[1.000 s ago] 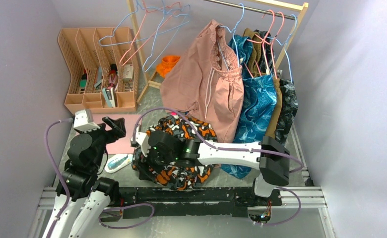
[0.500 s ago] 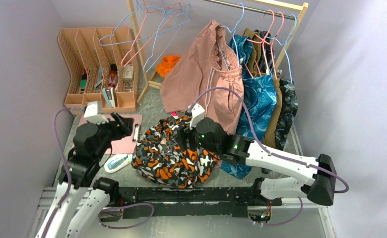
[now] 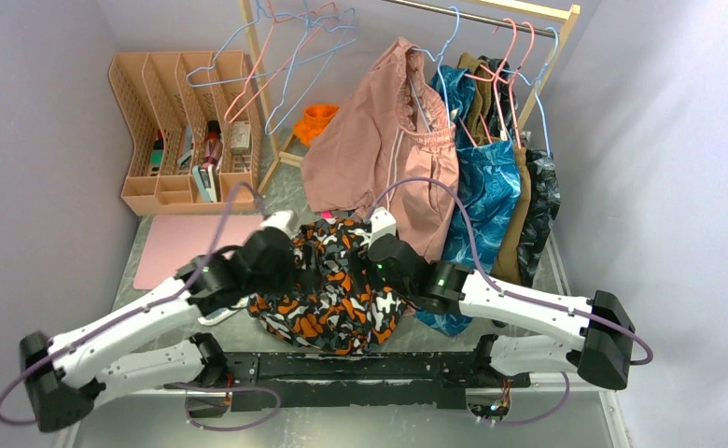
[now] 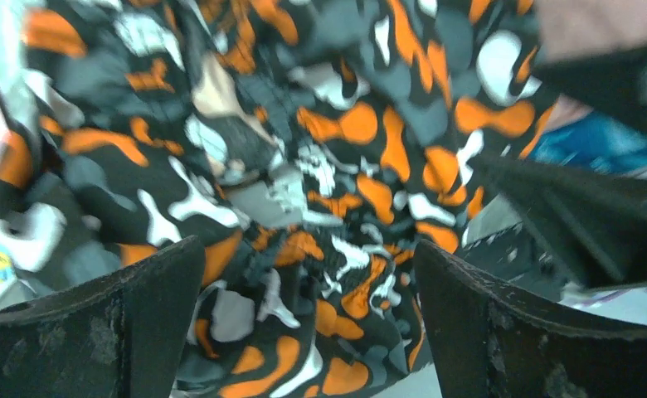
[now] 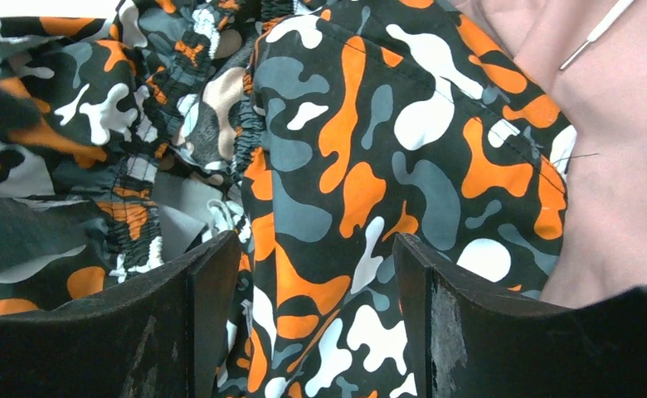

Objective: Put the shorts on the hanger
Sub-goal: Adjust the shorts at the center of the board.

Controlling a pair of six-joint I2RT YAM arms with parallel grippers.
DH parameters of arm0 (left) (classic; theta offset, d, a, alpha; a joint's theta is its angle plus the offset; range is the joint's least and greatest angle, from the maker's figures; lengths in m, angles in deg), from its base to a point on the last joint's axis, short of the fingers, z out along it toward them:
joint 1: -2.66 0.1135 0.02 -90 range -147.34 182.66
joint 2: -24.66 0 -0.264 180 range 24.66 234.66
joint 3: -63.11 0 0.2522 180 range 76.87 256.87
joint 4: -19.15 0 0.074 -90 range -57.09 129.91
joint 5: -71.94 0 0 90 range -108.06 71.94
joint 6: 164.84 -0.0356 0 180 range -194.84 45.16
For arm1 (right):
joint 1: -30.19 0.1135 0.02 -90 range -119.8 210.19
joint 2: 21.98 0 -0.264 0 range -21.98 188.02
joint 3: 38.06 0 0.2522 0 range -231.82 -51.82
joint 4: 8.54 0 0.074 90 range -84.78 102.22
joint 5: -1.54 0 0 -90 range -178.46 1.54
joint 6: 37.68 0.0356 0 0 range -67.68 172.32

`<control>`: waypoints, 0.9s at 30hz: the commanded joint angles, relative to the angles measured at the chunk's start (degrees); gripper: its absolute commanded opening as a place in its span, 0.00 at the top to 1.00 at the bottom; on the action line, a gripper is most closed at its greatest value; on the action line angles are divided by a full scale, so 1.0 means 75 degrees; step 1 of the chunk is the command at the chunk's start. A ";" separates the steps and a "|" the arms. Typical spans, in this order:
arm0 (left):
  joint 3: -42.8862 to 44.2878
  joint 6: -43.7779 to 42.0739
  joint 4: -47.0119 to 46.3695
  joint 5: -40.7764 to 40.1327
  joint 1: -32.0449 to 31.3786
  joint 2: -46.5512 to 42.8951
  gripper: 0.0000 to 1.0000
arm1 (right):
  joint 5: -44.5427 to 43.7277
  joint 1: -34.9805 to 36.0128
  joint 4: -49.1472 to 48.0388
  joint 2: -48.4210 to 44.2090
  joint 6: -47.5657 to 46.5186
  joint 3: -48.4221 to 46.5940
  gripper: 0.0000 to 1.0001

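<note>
The shorts [image 3: 328, 303], in an orange, black, white and grey blotch print, lie crumpled on the table in front of the rack. My left gripper [image 3: 290, 257] is open at their upper left, and my right gripper [image 3: 371, 254] is open at their upper right. In the left wrist view the shorts [image 4: 320, 166] fill the frame and lie between the spread fingers of the left gripper [image 4: 308, 274]. The right wrist view shows the shorts [image 5: 345, 166] between the spread fingers of the right gripper [image 5: 316, 257]. Empty light-blue hangers [image 3: 304, 77] hang at the back left among pink ones.
A dusty-pink garment [image 3: 388, 159] and a blue leaf-print garment [image 3: 477, 196] hang on the rack [image 3: 491, 14] right behind the shorts. A peach desk organiser [image 3: 183, 131] stands back left, a pink mat [image 3: 178, 247] in front of it. Purple walls close both sides.
My left arm has swung right from over the pink mat onto the shorts. My right gripper crossed from the shorts' left side to their upper right and has stayed there.
</note>
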 commanded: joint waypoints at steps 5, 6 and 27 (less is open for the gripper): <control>0.0103 0.1711 0.1409 -0.2039 -0.1742 0.1602 0.03 | -0.0462 -0.0057 0.0001 -0.0279 -0.0126 -0.0134 0.28; -0.0001 0.1900 0.1445 -0.2123 -0.1802 0.1691 0.05 | -0.0446 -0.0062 -0.0004 -0.0292 -0.0145 -0.0117 0.28; -0.0793 0.2734 0.1461 -0.3596 -0.1834 0.0132 0.93 | -0.0808 -0.0121 -0.0072 0.2501 -0.0765 -0.1529 0.69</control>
